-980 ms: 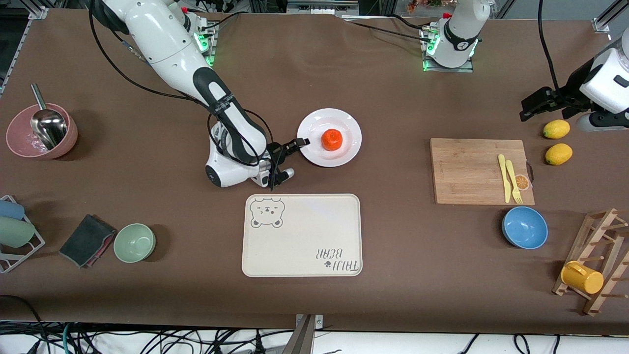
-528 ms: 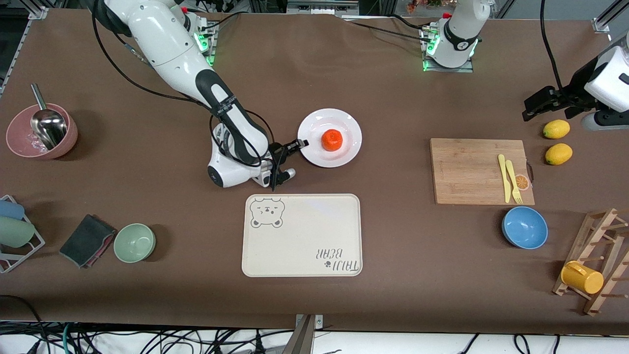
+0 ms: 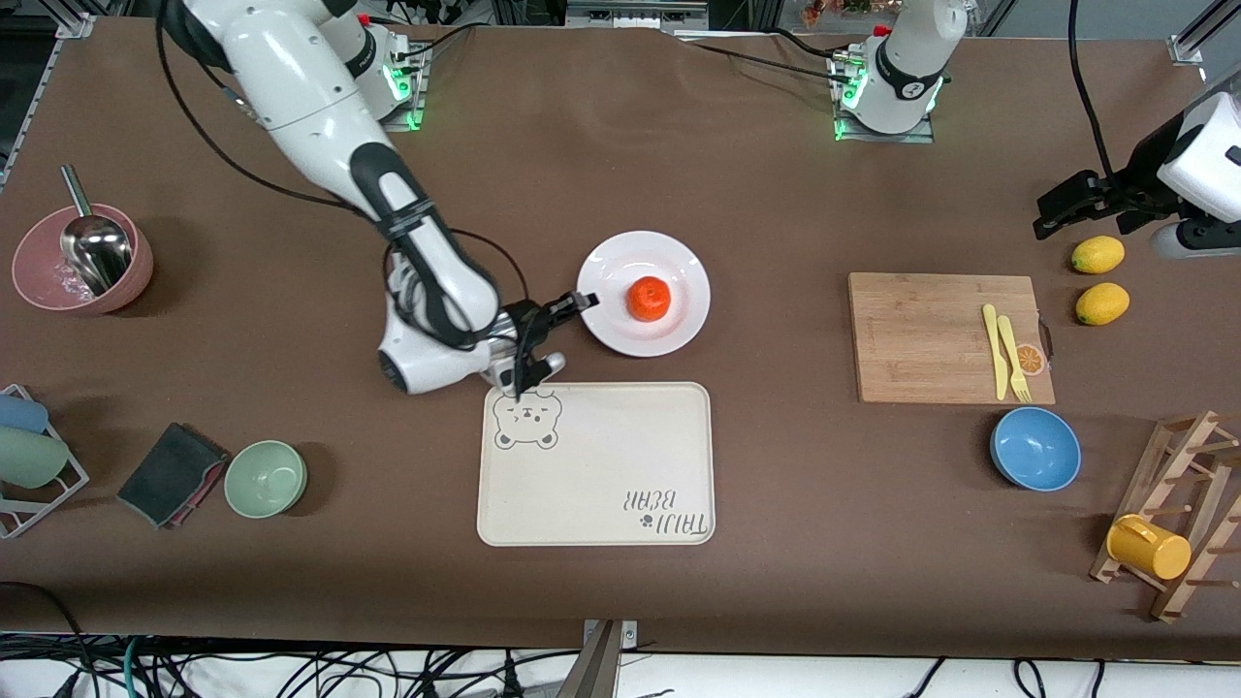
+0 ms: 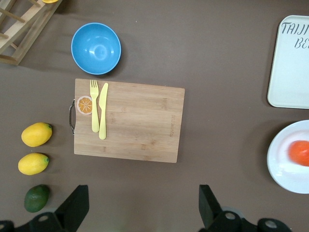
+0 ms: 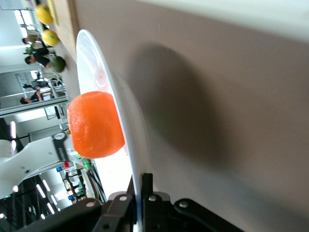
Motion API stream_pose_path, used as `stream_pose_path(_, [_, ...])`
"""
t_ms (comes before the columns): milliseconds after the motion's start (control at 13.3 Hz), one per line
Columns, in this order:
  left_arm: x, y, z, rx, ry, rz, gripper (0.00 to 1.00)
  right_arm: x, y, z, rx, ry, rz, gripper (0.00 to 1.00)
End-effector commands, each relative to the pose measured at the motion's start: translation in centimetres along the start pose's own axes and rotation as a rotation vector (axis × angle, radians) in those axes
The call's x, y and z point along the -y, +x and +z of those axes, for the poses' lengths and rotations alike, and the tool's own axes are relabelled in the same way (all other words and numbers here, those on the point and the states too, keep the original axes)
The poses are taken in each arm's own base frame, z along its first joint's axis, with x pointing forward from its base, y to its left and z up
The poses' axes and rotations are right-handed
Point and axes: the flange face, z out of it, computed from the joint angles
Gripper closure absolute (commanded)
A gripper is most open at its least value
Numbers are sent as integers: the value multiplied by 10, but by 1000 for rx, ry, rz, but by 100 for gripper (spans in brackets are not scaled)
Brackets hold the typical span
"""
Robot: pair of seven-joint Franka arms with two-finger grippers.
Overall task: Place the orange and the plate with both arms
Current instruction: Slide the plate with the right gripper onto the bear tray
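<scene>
Your right gripper [image 3: 580, 302]: jaws clamped on the rim of the plate [image 3: 679, 330], at the edge toward the right arm's end of the table. In the right wrist view the plate [image 5: 123, 121] shows its rim pinched between the fingers [image 5: 147, 186] and casts a wide shadow on the table, so it looks lifted, though you cannot be sure.

The orange [image 3: 649, 298]: sits on the plate, near its middle.

Your left gripper [image 3: 1062, 206]: up in the air over the table's edge at the left arm's end, beside the two lemons [image 3: 1097, 255]; jaws wide apart, holding nothing. This arm waits.

Nearby items:
- Cream tray [image 3: 596, 463], with a bear drawing: just nearer the front camera than the plate, a thin strip of bare table between them. The right wrist hangs over its bear corner.
- Cutting board [image 3: 945, 337] with yellow knife and fork [image 3: 1008, 352]: well apart, toward the left arm's end.
- Blue bowl [image 3: 1034, 448]: nearer the camera than the board.
- Dark green fruit [image 4: 36, 197]: beside the lemons.

Open brown table lies between plate and board.
</scene>
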Motion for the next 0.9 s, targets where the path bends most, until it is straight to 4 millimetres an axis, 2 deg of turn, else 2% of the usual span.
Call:
stream_pose_path(0, [3, 3, -6, 3, 21, 25, 0, -9, 15, -83, -70, 23, -12, 100])
stream_pose_path(302, [3, 3, -6, 3, 21, 25, 0, -40, 18, -180, -244, -22, 39, 100])
stream_pose_path(377, [5, 3, -6, 3, 21, 22, 0, -50, 23, -190, -288, -38, 59, 100])
stream_pose_path(452, [4, 3, -6, 3, 21, 24, 0, -58, 33, -191, -326, -50, 87, 100])
stream_pose_path(603, [4, 3, -7, 2, 21, 18, 0, -68, 58, -181, -407, -42, 149, 100])
stream_pose_path(829, [3, 2, -6, 2, 21, 19, 0, -57, 72, -149, -437, 64, 171, 100])
